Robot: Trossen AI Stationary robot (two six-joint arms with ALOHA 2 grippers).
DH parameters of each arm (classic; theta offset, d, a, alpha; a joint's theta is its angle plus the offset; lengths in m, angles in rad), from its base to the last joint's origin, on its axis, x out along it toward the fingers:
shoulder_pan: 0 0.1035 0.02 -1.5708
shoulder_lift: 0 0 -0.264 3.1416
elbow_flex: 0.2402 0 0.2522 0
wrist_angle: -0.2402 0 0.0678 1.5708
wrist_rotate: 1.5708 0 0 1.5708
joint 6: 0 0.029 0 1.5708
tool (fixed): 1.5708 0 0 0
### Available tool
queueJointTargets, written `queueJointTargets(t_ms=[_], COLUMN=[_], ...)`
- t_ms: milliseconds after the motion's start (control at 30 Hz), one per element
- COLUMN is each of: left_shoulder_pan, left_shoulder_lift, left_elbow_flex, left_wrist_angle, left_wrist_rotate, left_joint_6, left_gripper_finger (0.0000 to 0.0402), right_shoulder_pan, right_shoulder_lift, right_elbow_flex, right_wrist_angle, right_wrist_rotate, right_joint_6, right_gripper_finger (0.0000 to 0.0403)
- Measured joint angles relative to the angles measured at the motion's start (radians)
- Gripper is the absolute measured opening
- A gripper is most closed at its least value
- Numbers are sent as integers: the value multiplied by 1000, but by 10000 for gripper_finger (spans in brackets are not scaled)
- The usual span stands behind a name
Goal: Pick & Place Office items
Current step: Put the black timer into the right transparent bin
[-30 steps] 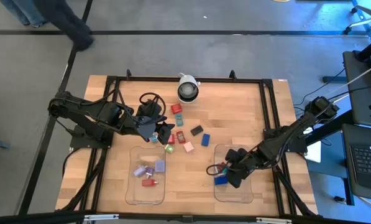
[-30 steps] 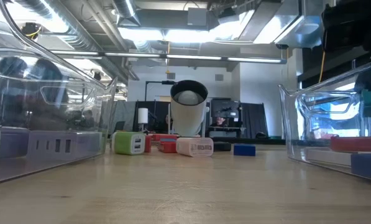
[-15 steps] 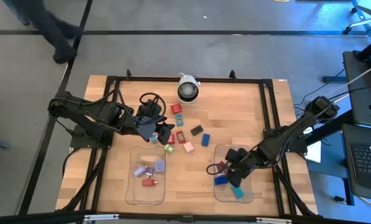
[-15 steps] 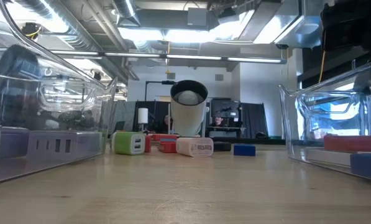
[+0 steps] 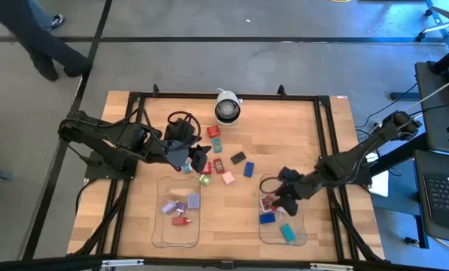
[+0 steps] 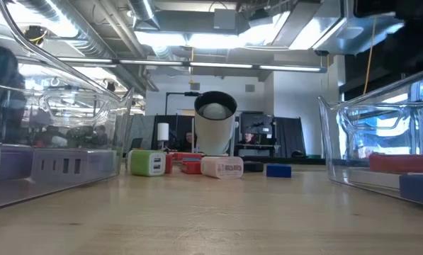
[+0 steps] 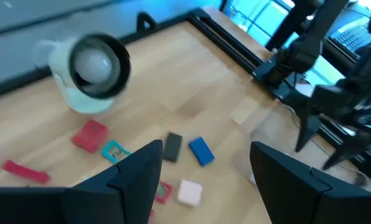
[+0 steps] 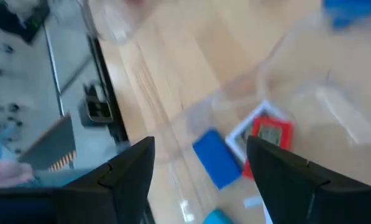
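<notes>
Right gripper (image 5: 284, 197) hung over right tray (image 5: 299, 235), fingers spread, nothing held. Left gripper (image 5: 196, 160), also agape and empty, hovered above office items (image 5: 226, 162) scattered mid-table. Tray contents blurred through plastic in low view.

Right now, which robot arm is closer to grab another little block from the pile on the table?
Probably the left. Its open fingers hover right beside the loose pile, next to the small green block. The right arm's open, empty fingers are over the right clear plastic tray, farther from the pile.
</notes>
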Motion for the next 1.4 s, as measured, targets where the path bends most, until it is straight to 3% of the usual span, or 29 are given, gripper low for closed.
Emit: queueJointTargets(t_ms=[233, 367, 733, 967, 1400], left_shoulder_pan=[2, 14, 114, 174, 190], left_shoulder_lift=[0, 12, 161, 215, 103], left_elbow_flex=[0, 1, 0, 0, 0], left_wrist_angle=[0, -1, -32, -51, -85], left_wrist_rotate=[-83, -78, 187, 260, 187], left_joint_6=[61, 132, 236, 312, 348], left_gripper_finger=[239, 239, 240, 240, 239], right_shoulder_pan=[-56, -101, -228, -330, -565], right_shoulder_lift=[-98, -128, -144, -144, -85], right_elbow_flex=[0, 0, 0, 0, 0], right_wrist_angle=[0, 0, 0, 0, 44], right_wrist_rotate=[64, 65, 51, 27, -121], right_joint_6=[-49, -84, -176, -205, -325], right_gripper_finger=[258, 258, 259, 259, 259])
